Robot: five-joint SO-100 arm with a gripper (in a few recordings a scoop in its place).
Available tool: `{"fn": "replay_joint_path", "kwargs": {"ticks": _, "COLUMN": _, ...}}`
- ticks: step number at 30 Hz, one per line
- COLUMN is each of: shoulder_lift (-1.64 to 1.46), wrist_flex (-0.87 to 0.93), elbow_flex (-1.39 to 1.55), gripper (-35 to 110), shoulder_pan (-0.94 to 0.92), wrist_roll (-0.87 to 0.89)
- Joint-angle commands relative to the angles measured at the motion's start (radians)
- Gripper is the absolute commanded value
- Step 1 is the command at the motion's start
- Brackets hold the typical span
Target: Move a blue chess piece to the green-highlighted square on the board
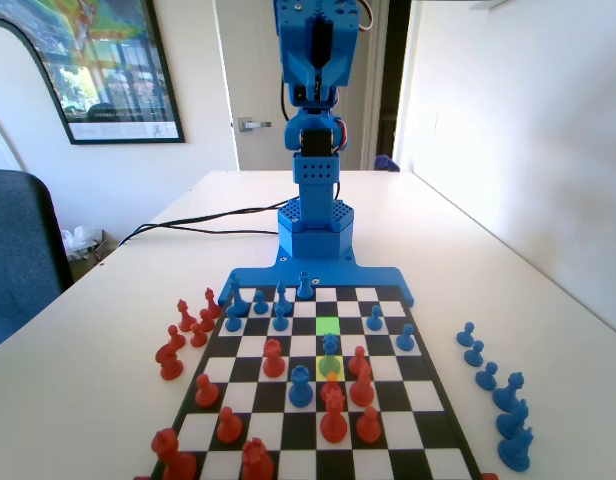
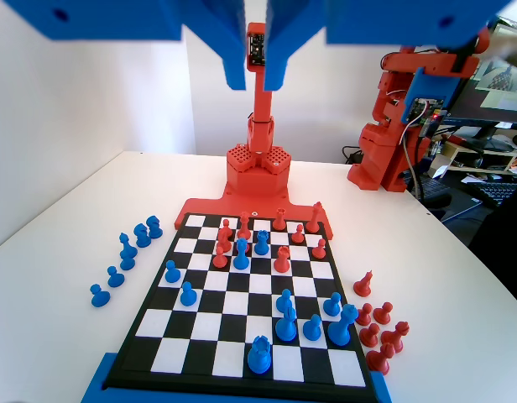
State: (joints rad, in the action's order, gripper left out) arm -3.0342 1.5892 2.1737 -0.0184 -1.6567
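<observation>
The pincer (image 2: 255,71) hangs high over the board (image 2: 162,332), jaws slightly apart and holding nothing, the arm folded upright at the table's far end in the fixed view, while the blue piece (image 1: 330,346) stands mid-board just before the green square (image 1: 328,325).

board (image 1: 288,425): a smooth, faintly glossy chequered surface is seen, edged by a black border
blue chess piece (image 1: 330,348): smooth moulded plastic is shown
red pieces (image 2: 281,259): the same plastic, slightly shiny
hand (image 2: 254,71): matt blue plastic
desk (image 1: 468,250): a smooth, matt, pale top is presented
</observation>
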Motion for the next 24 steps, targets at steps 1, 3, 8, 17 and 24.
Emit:
{"fn": "replay_joint_path", "kwargs": {"ticks": 1, "shoulder_lift": -0.018, "wrist_flex": -0.014, "elbow_flex": 0.005, "gripper": 6, "shoulder_pan": -0.006, "wrist_roll": -0.012}}
{"fn": "replay_joint_path", "kwargs": {"ticks": 3, "shoulder_lift": -0.018, "wrist_flex": -0.014, "elbow_flex": 0.005, "gripper": 6, "shoulder_pan": -0.006, "wrist_roll": -0.012}}
{"fn": "replay_joint_path", "kwargs": {"ticks": 8, "shoulder_lift": -0.018, "wrist_flex": -0.014, "elbow_flex": 0.005, "gripper": 6, "shoulder_pan": -0.006, "wrist_roll": -0.012}}
{"fn": "replay_joint_path", "kwargs": {"ticks": 17, "shoulder_lift": -0.018, "wrist_flex": -0.012, "elbow_flex": 0.005, "gripper": 6, "shoulder_pan": 0.000, "wrist_roll": -0.012}}
{"fn": "replay_joint_path", "kwargs": {"ticks": 24, "shoulder_lift": -0.018, "wrist_flex": -0.014, "elbow_flex": 0.005, "gripper": 1, "shoulder_pan": -0.002, "wrist_roll": -0.012}}
